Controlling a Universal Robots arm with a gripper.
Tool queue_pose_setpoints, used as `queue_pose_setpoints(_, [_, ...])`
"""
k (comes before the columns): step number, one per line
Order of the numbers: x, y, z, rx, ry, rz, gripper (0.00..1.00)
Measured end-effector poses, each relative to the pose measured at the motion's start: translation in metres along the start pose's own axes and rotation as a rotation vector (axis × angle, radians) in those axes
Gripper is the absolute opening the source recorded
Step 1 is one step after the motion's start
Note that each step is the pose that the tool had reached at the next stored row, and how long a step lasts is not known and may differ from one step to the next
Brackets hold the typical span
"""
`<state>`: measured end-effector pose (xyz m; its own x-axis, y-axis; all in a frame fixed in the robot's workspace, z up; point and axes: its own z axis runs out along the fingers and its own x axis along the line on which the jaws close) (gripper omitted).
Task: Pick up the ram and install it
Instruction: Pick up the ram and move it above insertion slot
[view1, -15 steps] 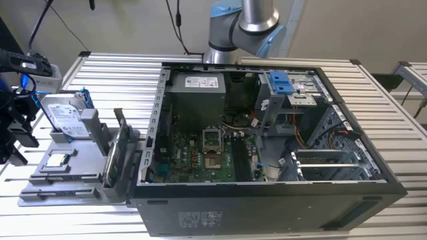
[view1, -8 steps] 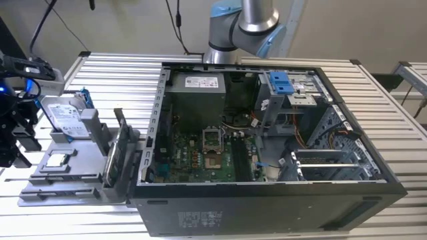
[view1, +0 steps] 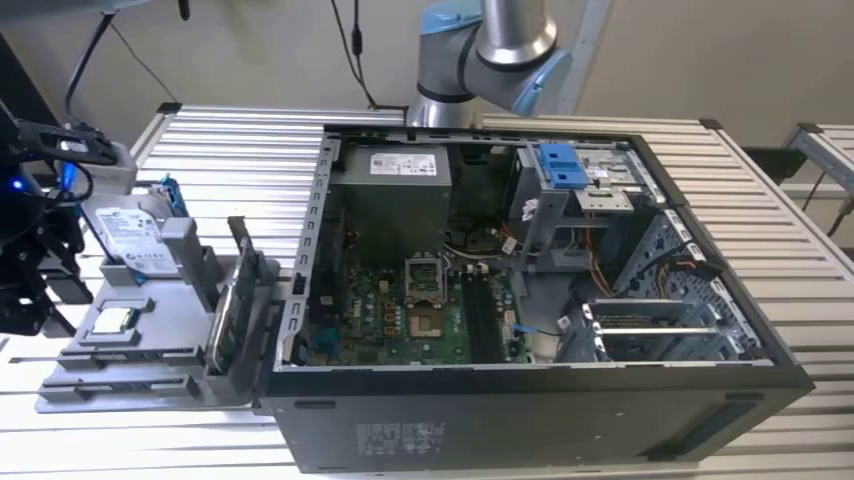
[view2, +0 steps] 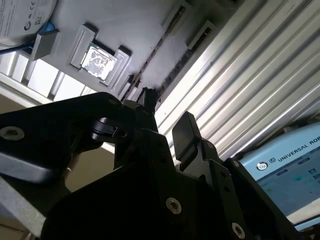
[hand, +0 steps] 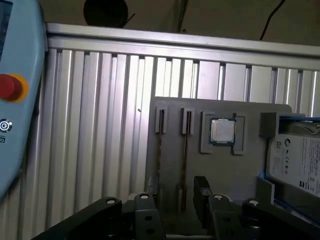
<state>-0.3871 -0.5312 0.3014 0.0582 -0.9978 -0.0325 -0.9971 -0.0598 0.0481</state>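
The ram shows edge-on as a thin dark strip (hand: 186, 160) standing in a slot of the grey fixture (hand: 240, 170). A second strip like it (hand: 159, 155) stands in the neighbouring slot. In the second wrist view the same strip (view2: 161, 49) runs toward the fingertips. My gripper (hand: 173, 199) hovers just short of the near ends of these slots, open, with nothing between its fingers (view2: 186, 131). In the exterior view the gripper (view1: 30, 285) is at the far left, beside the fixture (view1: 80, 395).
On the fixture a processor chip (hand: 222, 131) and a silver hard drive (hand: 300, 160) lie beside the slots. One board stands on edge at the end of the fixture next to the open computer case (view1: 534, 420). A pale blue control pendant (hand: 15, 90) lies on the slatted table (hand: 100, 125).
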Motion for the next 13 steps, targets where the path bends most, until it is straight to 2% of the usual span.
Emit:
queue_pose_setpoints(4, [-0.0037,0.0014,0.0044,0.0057,0.0003,0.002,0.42])
queue_pose_setpoints(13, [-0.0038,0.0021,0.0104,0.0067,-0.0003,0.024,0.42])
